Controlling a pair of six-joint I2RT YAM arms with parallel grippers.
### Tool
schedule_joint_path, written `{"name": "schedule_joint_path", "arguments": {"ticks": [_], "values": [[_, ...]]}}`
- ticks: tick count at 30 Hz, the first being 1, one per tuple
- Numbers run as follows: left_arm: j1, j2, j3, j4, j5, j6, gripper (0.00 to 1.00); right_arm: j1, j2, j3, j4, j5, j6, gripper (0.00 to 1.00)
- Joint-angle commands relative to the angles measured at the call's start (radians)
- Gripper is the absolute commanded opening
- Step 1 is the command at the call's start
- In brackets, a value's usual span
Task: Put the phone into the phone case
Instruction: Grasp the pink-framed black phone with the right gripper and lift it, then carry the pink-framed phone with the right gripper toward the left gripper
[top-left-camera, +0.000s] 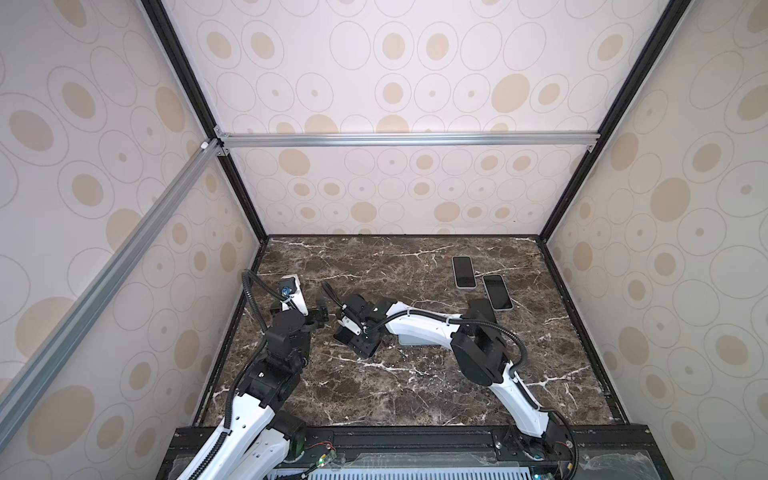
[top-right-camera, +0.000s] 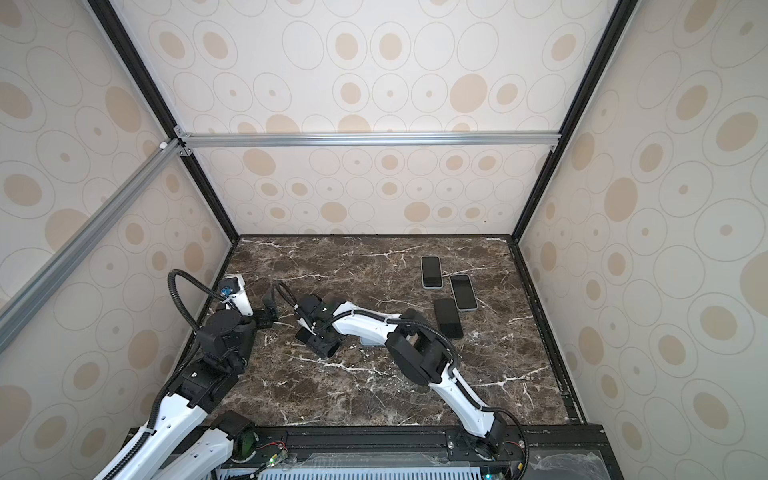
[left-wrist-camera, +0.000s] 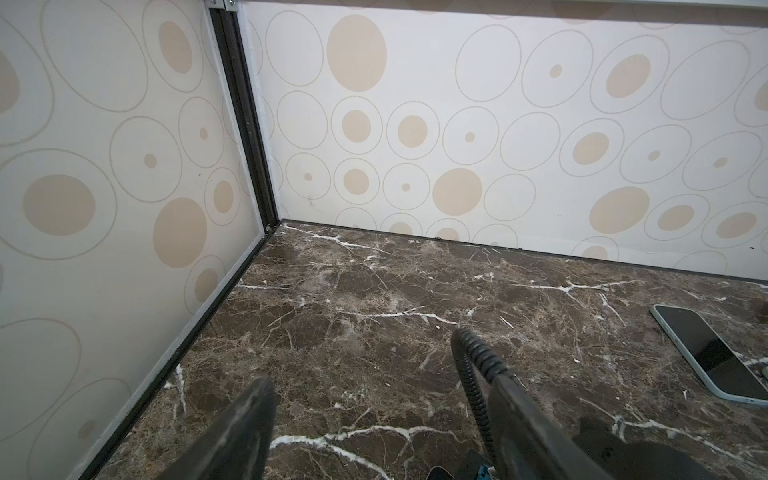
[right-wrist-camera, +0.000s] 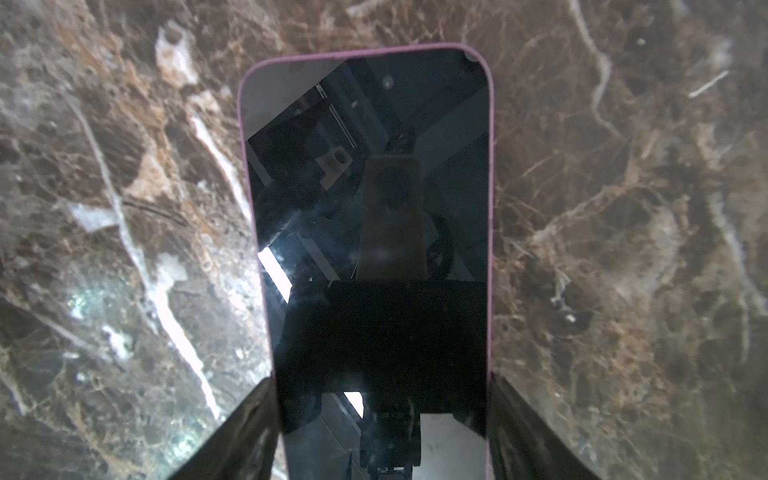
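Marble table (top-left-camera: 415, 382), phone (right-wrist-camera: 374, 199) in right end effector (right-wrist-camera: 382, 384)

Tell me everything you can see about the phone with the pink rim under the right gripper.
The pink-rimmed phone lies screen up, seemingly flat on the marble table. Its glossy black glass is dark and mirrors the rig above; a thin pink band with rounded corners rings it, case or frame I cannot tell. The right gripper straddles one end, its fingers against both long edges.
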Motion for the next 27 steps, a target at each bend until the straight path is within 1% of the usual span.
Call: {"name": "schedule_joint_path", "arguments": {"ticks": [1,8,13,17,20,27], "values": [[0.012,0.002,0.004,0.021,0.005,-0.014,0.8,0.0,-0.021,-0.053,-0.071,0.044,-0.004,0.64],[0.021,0.019,0.007,0.021,0.031,-0.017,0.8,-0.002,-0.2,-0.277,0.102,-0.012,0.032,0.6],[0.024,0.054,0.013,0.015,0.07,-0.021,0.8,-0.003,-0.297,-0.426,0.2,-0.045,0.058,0.58],[0.028,0.11,0.026,0.007,0.136,-0.026,0.8,-0.003,-0.367,-0.534,0.279,-0.071,0.067,0.57],[0.032,0.171,0.045,-0.011,0.188,-0.029,0.8,-0.003,-0.406,-0.604,0.333,-0.068,0.075,0.57],[0.035,0.278,0.076,-0.04,0.307,-0.036,0.78,-0.002,-0.475,-0.714,0.433,-0.059,0.074,0.56]]}}
